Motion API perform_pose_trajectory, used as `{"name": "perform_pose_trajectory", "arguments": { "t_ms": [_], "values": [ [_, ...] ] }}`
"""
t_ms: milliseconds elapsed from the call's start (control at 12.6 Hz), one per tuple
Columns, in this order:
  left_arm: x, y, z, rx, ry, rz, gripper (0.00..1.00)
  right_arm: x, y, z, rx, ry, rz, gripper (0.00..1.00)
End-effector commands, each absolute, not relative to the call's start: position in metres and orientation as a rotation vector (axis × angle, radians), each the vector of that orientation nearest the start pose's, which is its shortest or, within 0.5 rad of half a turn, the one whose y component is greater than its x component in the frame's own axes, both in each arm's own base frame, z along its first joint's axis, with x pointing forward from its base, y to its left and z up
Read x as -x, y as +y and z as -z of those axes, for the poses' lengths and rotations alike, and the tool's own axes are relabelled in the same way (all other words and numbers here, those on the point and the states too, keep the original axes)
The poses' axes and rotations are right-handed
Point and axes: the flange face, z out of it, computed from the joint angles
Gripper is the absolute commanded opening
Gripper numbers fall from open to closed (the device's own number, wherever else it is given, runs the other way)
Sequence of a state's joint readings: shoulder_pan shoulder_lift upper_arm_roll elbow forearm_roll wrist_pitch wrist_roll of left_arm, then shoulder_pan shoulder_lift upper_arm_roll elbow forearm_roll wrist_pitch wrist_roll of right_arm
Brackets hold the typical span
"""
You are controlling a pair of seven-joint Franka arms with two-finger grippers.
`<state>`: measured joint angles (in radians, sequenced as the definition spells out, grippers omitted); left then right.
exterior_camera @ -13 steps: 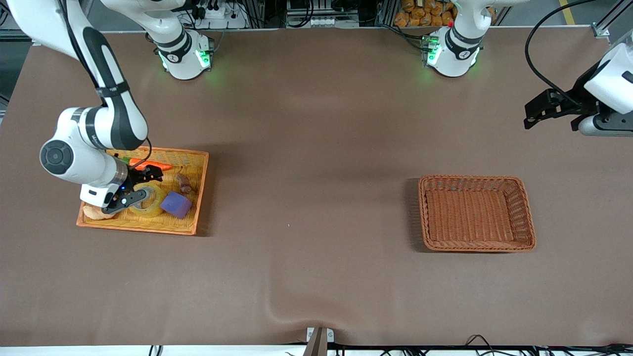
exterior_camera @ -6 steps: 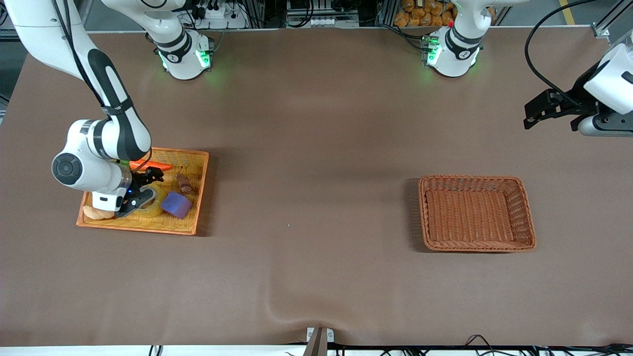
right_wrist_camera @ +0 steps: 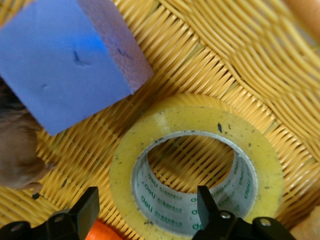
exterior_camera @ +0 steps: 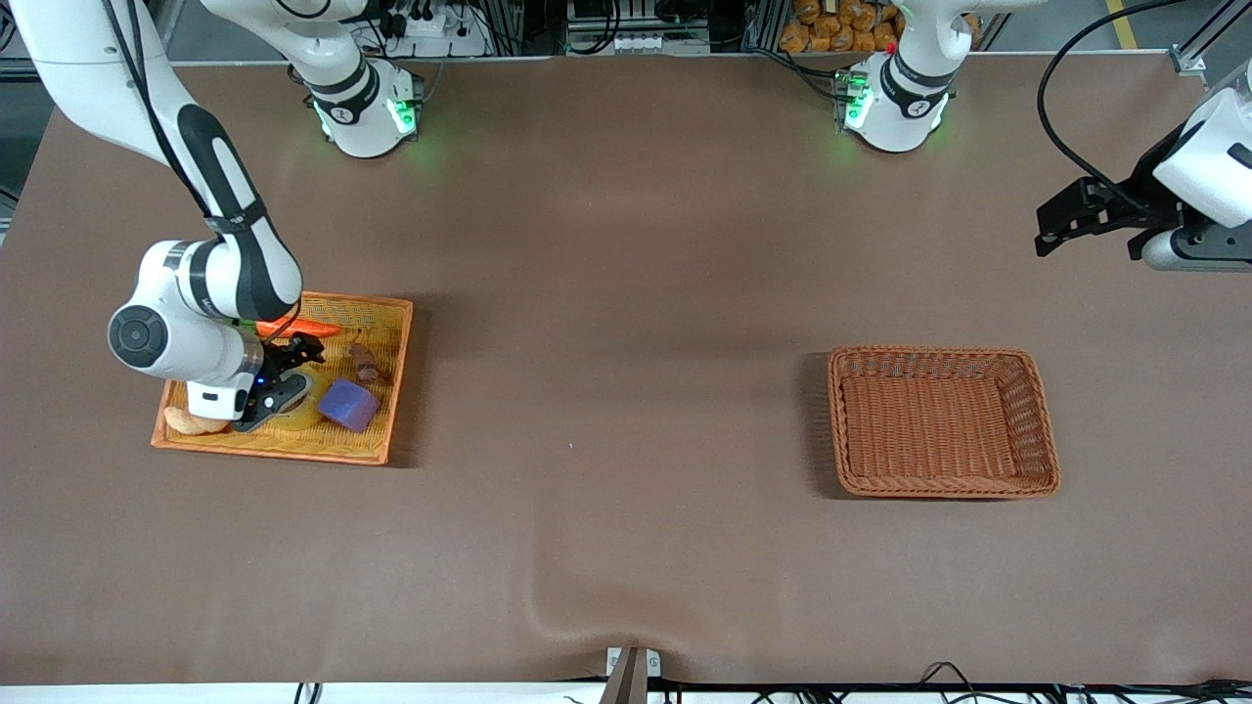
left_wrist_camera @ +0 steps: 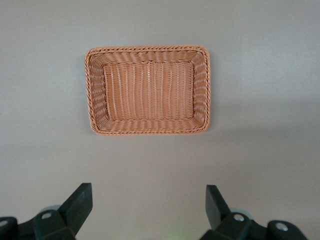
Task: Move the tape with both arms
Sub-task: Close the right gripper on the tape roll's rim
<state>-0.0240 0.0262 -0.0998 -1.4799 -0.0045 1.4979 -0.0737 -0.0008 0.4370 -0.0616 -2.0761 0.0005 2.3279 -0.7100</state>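
Note:
The tape [exterior_camera: 305, 415] is a yellowish roll with a grey core, lying flat in the yellow tray [exterior_camera: 394, 332] next to the purple block [exterior_camera: 348, 404]. My right gripper [exterior_camera: 279, 389] is low over it and open. In the right wrist view the tape [right_wrist_camera: 165, 125] fills the middle. The gripper [right_wrist_camera: 147, 207] straddles the roll's wall, with one finger outside the ring and one over the hole, and is not closed on it. My left gripper [exterior_camera: 1061, 220] is open and empty, waiting in the air over the left arm's end of the table, and its wrist view [left_wrist_camera: 147, 205] shows the table below.
The tray also holds an orange carrot toy [exterior_camera: 303, 328], a pale orange croissant toy [exterior_camera: 191, 422], a small brown toy [exterior_camera: 366, 364] and the purple block [right_wrist_camera: 65, 60]. An empty brown wicker basket [exterior_camera: 1042, 411] sits toward the left arm's end and shows in the left wrist view [left_wrist_camera: 95, 90].
My right gripper has come down over the tape and shifted slightly toward the purple block, now covering most of the roll. The left arm has not moved.

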Motion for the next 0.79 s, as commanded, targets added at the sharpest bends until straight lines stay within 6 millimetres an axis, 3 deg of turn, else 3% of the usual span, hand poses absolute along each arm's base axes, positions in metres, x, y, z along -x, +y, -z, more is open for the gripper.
{"name": "perform_pose_trajectory", "arguments": {
  "t_ms": [0,159,238,318,636,715],
  "values": [
    [-0.551,-0.069,-0.650,3.164,0.100,-0.015,1.00,-0.571,-0.039,-0.199,2.916,-1.000,-0.269,0.62],
    [-0.551,-0.069,-0.650,3.164,0.100,-0.015,1.00,-0.572,-0.039,-0.200,2.921,-0.984,-0.274,0.18],
    [-0.552,-0.069,-0.651,3.164,0.100,-0.013,1.00,-0.577,-0.033,-0.206,2.925,-0.993,-0.259,0.06],
    [-0.551,-0.069,-0.650,3.164,0.100,-0.015,1.00,-0.584,-0.031,-0.220,2.925,-0.991,-0.264,0.00],
    [-0.554,-0.069,-0.647,3.162,0.097,-0.025,1.00,-0.594,-0.035,-0.249,2.904,-0.956,-0.352,0.00],
    [-0.565,-0.063,-0.626,3.166,0.090,-0.085,1.00,-0.595,-0.033,-0.272,2.898,-0.960,-0.360,0.00]
  ]
}}
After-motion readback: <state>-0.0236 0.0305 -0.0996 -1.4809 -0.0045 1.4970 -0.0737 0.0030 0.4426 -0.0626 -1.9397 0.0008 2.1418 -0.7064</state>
